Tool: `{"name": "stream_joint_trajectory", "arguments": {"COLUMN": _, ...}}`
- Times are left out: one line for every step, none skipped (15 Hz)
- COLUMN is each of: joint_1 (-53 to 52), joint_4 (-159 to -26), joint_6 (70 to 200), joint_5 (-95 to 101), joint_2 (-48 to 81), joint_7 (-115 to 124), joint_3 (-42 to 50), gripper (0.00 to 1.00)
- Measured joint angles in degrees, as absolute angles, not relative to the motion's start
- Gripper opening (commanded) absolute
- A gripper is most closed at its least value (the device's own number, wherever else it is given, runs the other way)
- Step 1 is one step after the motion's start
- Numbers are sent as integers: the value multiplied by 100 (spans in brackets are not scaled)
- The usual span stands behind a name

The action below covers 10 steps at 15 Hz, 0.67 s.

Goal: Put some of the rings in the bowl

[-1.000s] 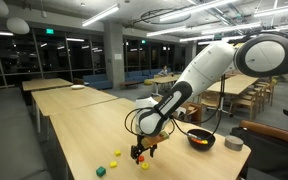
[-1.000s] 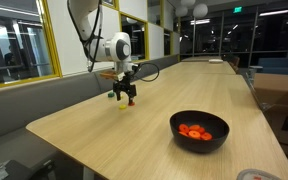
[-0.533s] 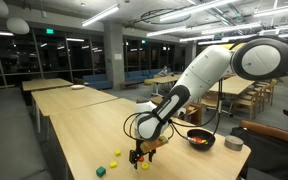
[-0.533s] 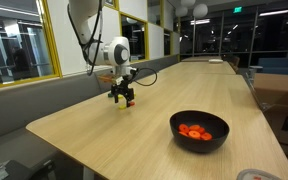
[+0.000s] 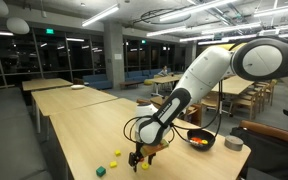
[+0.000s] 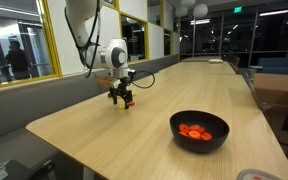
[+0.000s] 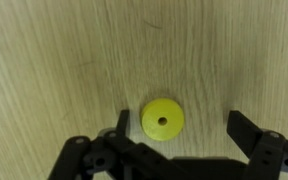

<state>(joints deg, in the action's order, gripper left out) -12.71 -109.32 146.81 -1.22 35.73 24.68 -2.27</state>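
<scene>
— Pale wood counter (image 5: 79,125) in a large, dim hall full of tables, dark windows behind. Is that the setting?

— Yes. Both exterior views show it, and the wrist view looks straight down on the counter's grain (image 7: 64,60).

— Where is the claw?

— It hangs low over the counter at the end of the white arm (image 5: 214,68). You can see it in both exterior views (image 5: 139,157) (image 6: 124,98). From the wrist (image 7: 181,123) its fingers stand spread wide, grasping nothing.

— And what is under it?

— A yellow ring (image 7: 162,121) lies flat on the wood between the fingertips. It sits just beside one finger (image 7: 124,122) and clearly apart from the other. I cannot tell whether the near finger touches it.

— Where is the bowl?

— The black bowl (image 6: 176,124) stands on the same counter, well apart from the claw. In an exterior view (image 5: 210,143) it lies off to the side of the claw, past the bend of the arm.

— Anything in it?

— Orange and red rings (image 6: 194,131) lie heaped on its bottom. None is near the claw.

— What else is close to the claw?

— Two small yellow pieces (image 5: 117,154) lie on the counter near it in an exterior view. A little green block (image 5: 100,171) sits a bit farther out on that same side. A grey round container (image 5: 234,144) stands beyond the bowl, farther from the claw again.
</scene>
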Motion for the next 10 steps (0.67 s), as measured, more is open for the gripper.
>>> {"name": "stream_joint_trajectory", "arguments": {"joint_1": -1323, "joint_4": -10968, "joint_6": 14705, "joint_5": -122, "joint_2": 3563, "joint_7": 2518, "joint_3": -177, "gripper": 100}}
{"name": "stream_joint_trajectory", "arguments": {"joint_1": -1378, "joint_4": -11012, "joint_6": 14750, "joint_5": -120, "joint_2": 3544, "joint_7": 2578, "joint_3": -126, "gripper": 100}}
{"name": "stream_joint_trajectory", "arguments": {"joint_1": -1435, "joint_4": -11058, "joint_6": 14789, "joint_5": -118, "joint_2": 3521, "joint_7": 2633, "joint_3": -71, "gripper": 100}}
{"name": "stream_joint_trajectory", "arguments": {"joint_1": -1488, "joint_4": -11103, "joint_6": 14816, "joint_5": -112, "joint_2": 3495, "joint_7": 2687, "joint_3": -18, "gripper": 100}}
{"name": "stream_joint_trajectory", "arguments": {"joint_1": -1543, "joint_4": -11148, "joint_6": 14847, "joint_5": -100, "joint_2": 3468, "joint_7": 2737, "joint_3": 39, "gripper": 100}}
{"name": "stream_joint_trajectory", "arguments": {"joint_1": -1593, "joint_4": -11184, "joint_6": 14878, "joint_5": -86, "joint_2": 3441, "joint_7": 2788, "joint_3": 94, "gripper": 100}}
{"name": "stream_joint_trajectory", "arguments": {"joint_1": -1637, "joint_4": -11216, "joint_6": 14899, "joint_5": -70, "joint_2": 3417, "joint_7": 2830, "joint_3": 142, "gripper": 100}}
{"name": "stream_joint_trajectory", "arguments": {"joint_1": -1677, "joint_4": -11238, "joint_6": 14910, "joint_5": -55, "joint_2": 3396, "joint_7": 2864, "joint_3": 187, "gripper": 100}}
{"name": "stream_joint_trajectory", "arguments": {"joint_1": -1709, "joint_4": -11255, "joint_6": 14923, "joint_5": -41, "joint_2": 3379, "joint_7": 2893, "joint_3": 223, "gripper": 100}}
{"name": "stream_joint_trajectory", "arguments": {"joint_1": -1735, "joint_4": -11275, "joint_6": 14937, "joint_5": -29, "joint_2": 3360, "joint_7": 2912, "joint_3": 255, "gripper": 100}}
